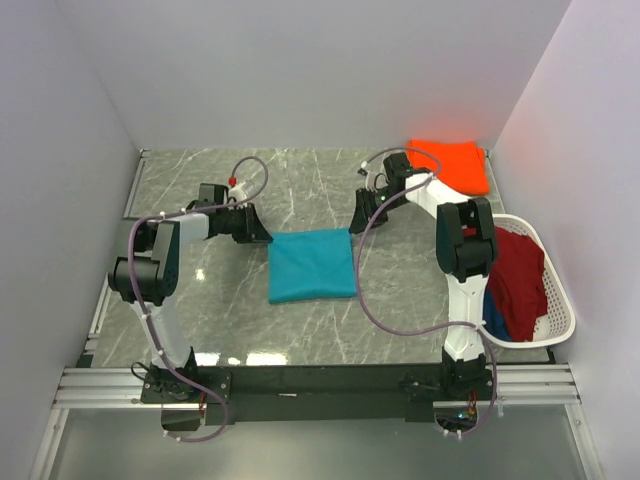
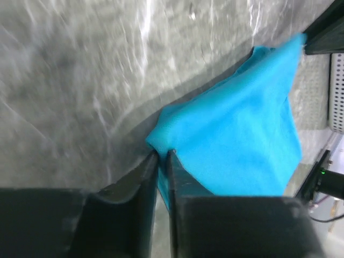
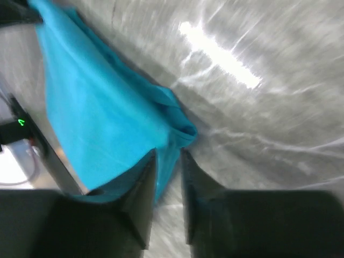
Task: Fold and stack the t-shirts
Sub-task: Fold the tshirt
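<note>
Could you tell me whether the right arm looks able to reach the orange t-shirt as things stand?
Probably yes: the orange t-shirt lies just beyond its wrist with nothing between, though the right hand is pinching the teal t-shirt.

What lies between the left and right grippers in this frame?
The folded teal t-shirt lies flat between the left gripper and right gripper, one at each far corner; the top view shows it.

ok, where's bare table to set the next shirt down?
Free: the far table between the left gripper and right gripper, behind the teal t-shirt; also the near strip between that shirt and the base rail. Crowded: right side, with the orange t-shirt, right arm and basket.
</note>
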Controlling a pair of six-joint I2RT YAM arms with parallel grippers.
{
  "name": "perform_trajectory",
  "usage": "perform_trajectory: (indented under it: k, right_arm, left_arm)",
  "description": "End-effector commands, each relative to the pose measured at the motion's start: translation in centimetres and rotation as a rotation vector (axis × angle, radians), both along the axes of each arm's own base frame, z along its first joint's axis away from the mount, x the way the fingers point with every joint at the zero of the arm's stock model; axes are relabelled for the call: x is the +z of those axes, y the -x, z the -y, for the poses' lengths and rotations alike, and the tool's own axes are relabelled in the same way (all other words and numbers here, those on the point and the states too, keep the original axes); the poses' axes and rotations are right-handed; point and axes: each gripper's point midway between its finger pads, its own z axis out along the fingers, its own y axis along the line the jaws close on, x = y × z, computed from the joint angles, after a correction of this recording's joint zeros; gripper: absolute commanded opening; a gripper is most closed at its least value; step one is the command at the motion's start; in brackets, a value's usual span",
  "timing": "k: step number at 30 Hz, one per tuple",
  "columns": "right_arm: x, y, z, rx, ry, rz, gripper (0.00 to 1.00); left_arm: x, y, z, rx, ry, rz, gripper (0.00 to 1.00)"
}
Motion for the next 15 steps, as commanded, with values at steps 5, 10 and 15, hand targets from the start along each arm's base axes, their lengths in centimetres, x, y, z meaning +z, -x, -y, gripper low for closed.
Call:
perform_trajectory:
  k: [5, 10, 15]
  right_arm:
    - [6.5, -3.2, 0.7, -0.03, -0.013, 0.161, 0.48]
    - [10.3, 2.4, -2.1, -0.069, -0.293, 0.088, 0.4]
    - [8.5, 10.6, -7.2, 0.074, -0.35, -0.122, 0.2]
  left_arm:
    - [7.1, -2.2, -0.8, -0.001, 0.085, 0.201, 0.36]
    - [9.6, 3.9, 2.5, -0.106, 0.215, 0.132, 0.32]
    - [9.0, 11.4, 7.2, -0.208, 0.329, -0.032, 0.18]
